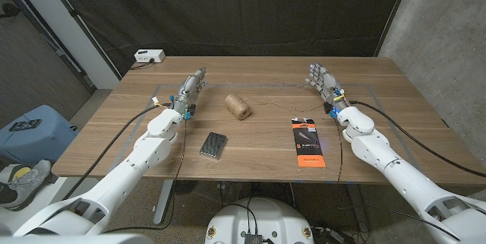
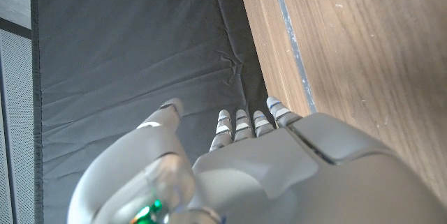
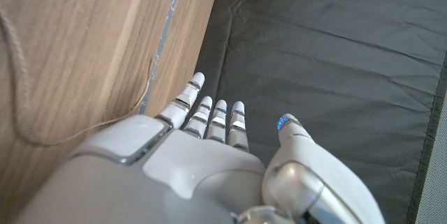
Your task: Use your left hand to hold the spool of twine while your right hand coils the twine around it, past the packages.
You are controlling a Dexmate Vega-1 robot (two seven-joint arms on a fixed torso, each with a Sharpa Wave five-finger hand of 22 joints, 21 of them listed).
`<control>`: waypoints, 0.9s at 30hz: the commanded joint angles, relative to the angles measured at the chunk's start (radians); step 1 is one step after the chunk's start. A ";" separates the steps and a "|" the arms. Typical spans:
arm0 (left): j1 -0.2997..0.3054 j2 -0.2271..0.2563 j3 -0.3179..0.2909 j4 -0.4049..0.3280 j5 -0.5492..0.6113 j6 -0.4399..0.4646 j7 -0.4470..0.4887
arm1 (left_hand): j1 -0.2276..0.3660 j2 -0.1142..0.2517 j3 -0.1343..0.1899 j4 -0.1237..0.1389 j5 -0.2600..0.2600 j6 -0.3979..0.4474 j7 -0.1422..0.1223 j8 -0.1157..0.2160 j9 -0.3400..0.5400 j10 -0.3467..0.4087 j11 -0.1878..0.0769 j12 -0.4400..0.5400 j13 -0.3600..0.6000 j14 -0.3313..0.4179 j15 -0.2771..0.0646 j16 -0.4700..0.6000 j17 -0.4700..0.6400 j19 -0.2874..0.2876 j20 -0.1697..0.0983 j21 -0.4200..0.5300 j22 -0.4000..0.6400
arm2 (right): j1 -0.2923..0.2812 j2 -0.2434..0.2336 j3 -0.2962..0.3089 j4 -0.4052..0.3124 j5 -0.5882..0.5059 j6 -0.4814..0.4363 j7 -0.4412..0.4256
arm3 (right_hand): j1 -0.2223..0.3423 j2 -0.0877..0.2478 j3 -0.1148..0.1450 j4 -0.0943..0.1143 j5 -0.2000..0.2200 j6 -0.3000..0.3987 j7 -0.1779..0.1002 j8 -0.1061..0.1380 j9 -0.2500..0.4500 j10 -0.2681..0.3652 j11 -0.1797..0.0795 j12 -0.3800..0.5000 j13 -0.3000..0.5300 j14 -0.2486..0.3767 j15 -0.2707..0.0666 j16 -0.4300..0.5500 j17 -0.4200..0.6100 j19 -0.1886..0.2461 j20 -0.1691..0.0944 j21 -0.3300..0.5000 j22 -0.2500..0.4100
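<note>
The small spool of tan jute twine is lying on its side near the middle of the wooden desk, and nothing is touching it. A thin loose strand of twine is trailing off from it toward the robot's right side, and in the right wrist view that same strand is curving across the wood grain close to the hand. Toward the near edge, a small grey metallic textured package is sitting at a slant, just on the left-arm side of the spool. Further to the right, a flat black retail package with an orange strip along its near end is lying lengthwise, well apart from the grey one.

The left hand is waiting beside the spool, apart from it, fingers stretched out straight and pointing toward the far edge, holding nothing. In the left wrist view its fingers are lying close together with the thumb standing off to 1 side. The right hand is sitting at the far right of the desk, well apart from the spool, fingers extended and spread a little, also gripping nothing; the right wrist view is showing its fingertips reaching past the desk edge toward the black curtain. A small white box is resting at the far left corner.
</note>
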 commanded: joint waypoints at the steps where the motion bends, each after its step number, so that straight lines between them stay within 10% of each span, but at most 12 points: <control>1: 0.002 -0.011 0.001 -0.003 -0.009 -0.004 -0.007 | 0.010 0.000 0.007 0.000 0.007 0.009 0.003 0.007 0.002 0.001 0.004 0.005 0.000 -0.007 0.001 0.007 0.002 0.001 0.008 0.004 0.004 | 0.003 0.008 -0.006 0.004 -0.008 0.009 -0.002 | 0.008 0.001 0.006 0.000 0.006 0.008 0.000 0.006 0.001 0.008 -0.001 0.006 0.004 0.008 -0.026 0.005 0.002 0.009 -0.038 0.002 0.002; 20: -0.033 0.024 0.033 -0.053 0.074 0.010 0.001 | 0.020 -0.001 0.015 -0.018 0.012 0.009 0.008 0.009 0.001 0.004 0.005 0.007 -0.006 -0.004 0.006 0.007 0.001 0.004 0.010 -0.004 0.003 | 0.005 0.008 0.002 0.022 0.000 0.033 0.018 | 0.006 0.000 0.011 0.001 0.004 0.009 -0.002 0.005 0.001 0.007 -0.003 0.005 0.003 0.009 -0.027 0.006 -0.004 0.010 -0.037 -0.007 0.002; 27: -0.044 0.049 0.039 -0.072 0.107 0.013 -0.003 | 0.064 -0.008 0.042 -0.077 0.039 0.013 -0.004 0.012 0.000 0.012 -0.009 0.011 -0.014 0.003 -0.008 0.008 0.001 0.016 -0.006 -0.018 0.002 | 0.003 0.009 0.005 0.025 0.002 0.035 0.018 | 0.006 0.000 0.012 0.001 0.004 0.009 -0.002 0.005 0.000 0.008 -0.003 0.005 0.003 0.009 -0.026 0.006 -0.006 0.011 -0.036 -0.010 0.003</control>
